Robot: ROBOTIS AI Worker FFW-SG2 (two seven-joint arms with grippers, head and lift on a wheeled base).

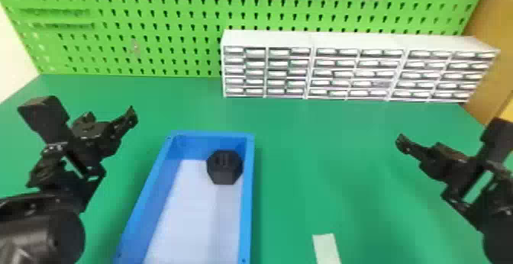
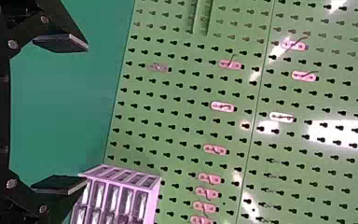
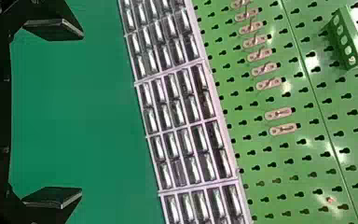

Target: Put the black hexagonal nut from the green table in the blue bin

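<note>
Your left gripper [image 2: 86, 114] at nine o'clock and right gripper [image 3: 81, 113] at three have wide, empty jaws. A needless low sweep could catch the blue bin [image 1: 248, 206], jolting the nut [image 1: 224, 168] inside its one o'clock corner.

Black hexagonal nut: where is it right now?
In the head view, the black hexagonal nut sits inside the blue bin, at its far end, close to the right wall.

bottom edge cuts off blue bin [image 1: 247, 206] and pale strip [image 1: 326, 248]
</note>
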